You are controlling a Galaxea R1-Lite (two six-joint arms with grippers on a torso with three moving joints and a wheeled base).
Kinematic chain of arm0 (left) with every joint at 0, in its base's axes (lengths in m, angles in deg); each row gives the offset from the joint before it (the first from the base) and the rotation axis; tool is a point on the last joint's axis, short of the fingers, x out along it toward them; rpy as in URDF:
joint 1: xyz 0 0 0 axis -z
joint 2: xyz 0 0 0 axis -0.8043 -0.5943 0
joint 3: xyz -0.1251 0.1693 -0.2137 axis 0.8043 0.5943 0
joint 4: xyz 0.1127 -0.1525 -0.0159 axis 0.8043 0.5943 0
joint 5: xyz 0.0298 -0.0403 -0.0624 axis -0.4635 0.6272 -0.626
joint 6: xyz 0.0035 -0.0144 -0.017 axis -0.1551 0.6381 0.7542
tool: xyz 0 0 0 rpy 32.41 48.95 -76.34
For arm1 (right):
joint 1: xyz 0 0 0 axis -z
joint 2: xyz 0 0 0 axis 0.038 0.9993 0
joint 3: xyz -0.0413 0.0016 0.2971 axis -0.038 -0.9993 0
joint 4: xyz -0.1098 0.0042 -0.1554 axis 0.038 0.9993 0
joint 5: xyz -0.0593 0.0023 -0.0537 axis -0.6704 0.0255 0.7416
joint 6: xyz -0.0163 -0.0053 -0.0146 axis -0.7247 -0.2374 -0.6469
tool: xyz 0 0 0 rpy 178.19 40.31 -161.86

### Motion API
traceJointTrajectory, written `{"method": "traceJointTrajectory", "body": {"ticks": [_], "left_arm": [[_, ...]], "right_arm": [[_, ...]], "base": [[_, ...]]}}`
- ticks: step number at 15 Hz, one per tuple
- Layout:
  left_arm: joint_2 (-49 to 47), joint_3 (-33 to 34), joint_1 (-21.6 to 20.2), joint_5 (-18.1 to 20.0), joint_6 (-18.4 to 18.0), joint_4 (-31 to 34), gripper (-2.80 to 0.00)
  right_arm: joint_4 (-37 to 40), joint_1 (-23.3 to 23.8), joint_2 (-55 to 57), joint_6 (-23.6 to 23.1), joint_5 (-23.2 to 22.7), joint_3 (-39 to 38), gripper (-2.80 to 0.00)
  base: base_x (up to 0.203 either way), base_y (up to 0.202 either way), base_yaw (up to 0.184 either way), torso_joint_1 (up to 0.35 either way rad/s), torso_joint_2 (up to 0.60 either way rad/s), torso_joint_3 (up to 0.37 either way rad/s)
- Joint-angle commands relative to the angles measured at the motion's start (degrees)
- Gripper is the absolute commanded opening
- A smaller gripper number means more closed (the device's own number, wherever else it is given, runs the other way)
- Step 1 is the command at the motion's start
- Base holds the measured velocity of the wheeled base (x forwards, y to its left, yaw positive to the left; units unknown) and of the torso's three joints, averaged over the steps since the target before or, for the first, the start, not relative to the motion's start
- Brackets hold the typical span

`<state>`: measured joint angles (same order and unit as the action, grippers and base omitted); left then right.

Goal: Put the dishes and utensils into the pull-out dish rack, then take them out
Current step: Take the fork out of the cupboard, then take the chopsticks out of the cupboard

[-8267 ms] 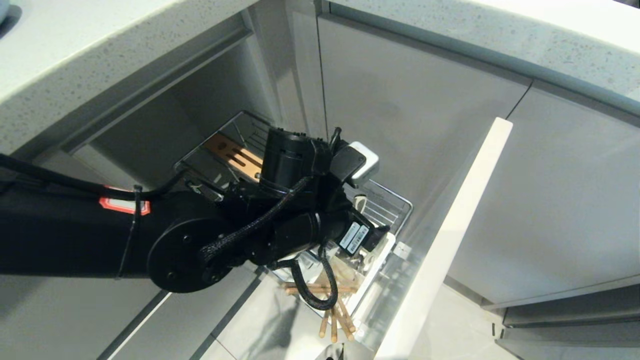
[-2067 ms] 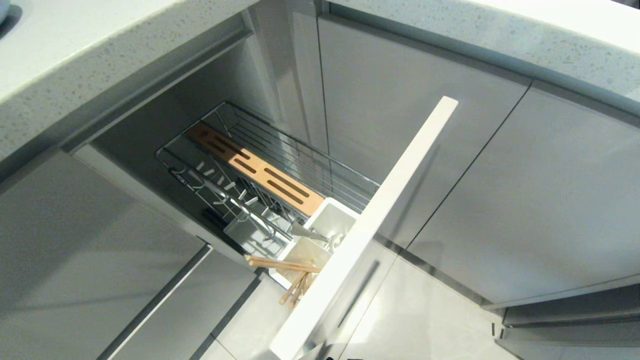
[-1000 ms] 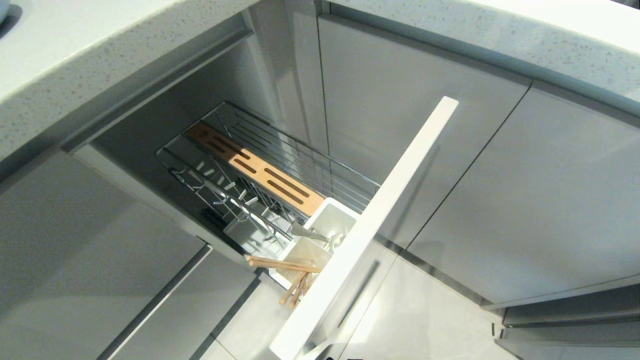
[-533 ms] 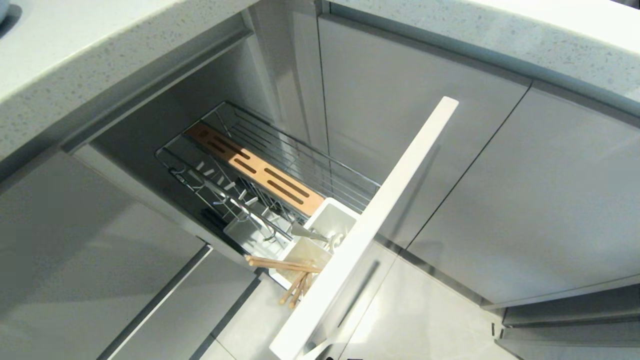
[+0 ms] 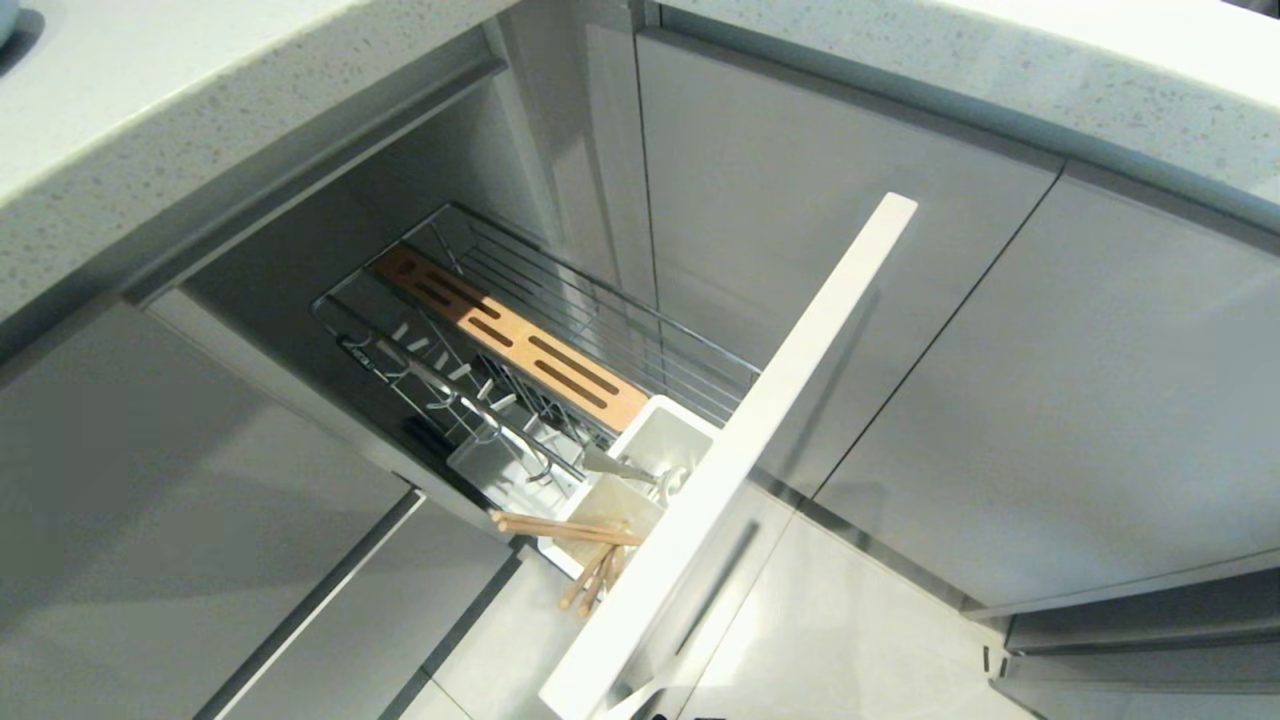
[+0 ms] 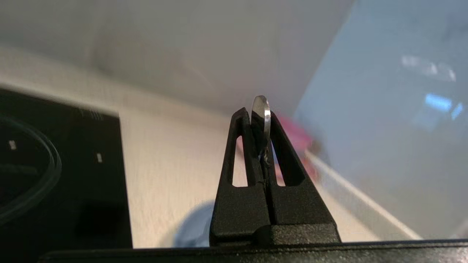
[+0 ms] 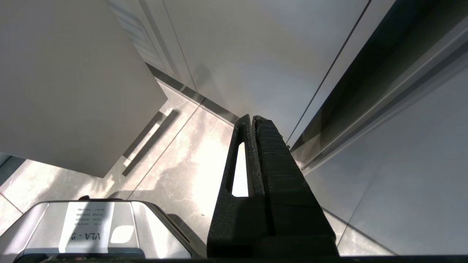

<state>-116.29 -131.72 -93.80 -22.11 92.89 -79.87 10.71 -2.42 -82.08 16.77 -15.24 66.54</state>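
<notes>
The left gripper [image 6: 256, 113] is closed on a thin silver utensil [image 6: 261, 109]; the chopsticks [image 5: 570, 530] lie in the rack [image 5: 600, 330]; the right gripper [image 7: 253, 122] is closed, empty.

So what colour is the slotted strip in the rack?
Light orange-brown wood with dark slots; head view shows it best.

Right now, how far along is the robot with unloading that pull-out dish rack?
Partly done. No plate or bowl shows in the pull-out dish rack. In hand: the left gripper is shut on a thin silver utensil, over a countertop, outside the head view. Left: the wooden chopsticks lie across the white caddy, and another metal piece sits in it. The right gripper hangs shut and empty.
</notes>
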Motion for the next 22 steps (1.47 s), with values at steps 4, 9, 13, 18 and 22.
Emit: {"method": "traceJointTrajectory", "body": {"ticks": [4, 9, 13, 18, 22], "left_arm": [[0.55, -0.57, 0.27, 3.94, 1.58, 3.78, -2.8], [0.46, -0.66, 0.19, 3.94, 1.67, 3.78, -2.8], [0.28, -0.55, 0.28, 4.68, 1.58, 3.95, -2.8], [0.09, -0.92, 0.41, 6.59, 2.25, 5.98, -2.8], [-1.6, -2.36, 0.8, 7.87, 2.63, 6.66, -2.8]], "right_arm": [[-0.04, -0.02, 0.0, 0.01, -0.02, -0.09, -2.8], [-0.04, -0.02, 0.0, 0.01, 0.06, -0.09, -2.8], [-0.04, -0.02, 0.0, 0.01, 0.0, -0.06, -2.8], [-0.03, -0.02, 0.0, 0.01, 0.05, -0.01, -2.8], [-0.04, -0.02, 0.0, 0.01, 0.0, -0.09, -2.8]], "base": [[0.0, 0.0, 0.0, 0.0, 0.0, 0.0], [0.0, 0.0, 0.0, 0.0, 0.0, 0.0], [0.0, 0.0, 0.0, 0.0, 0.0, 0.0], [0.0, 0.0, 0.0, 0.0, 0.0, 0.0], [0.0, 0.0, 0.0, 0.0, 0.0, 0.0]]}}
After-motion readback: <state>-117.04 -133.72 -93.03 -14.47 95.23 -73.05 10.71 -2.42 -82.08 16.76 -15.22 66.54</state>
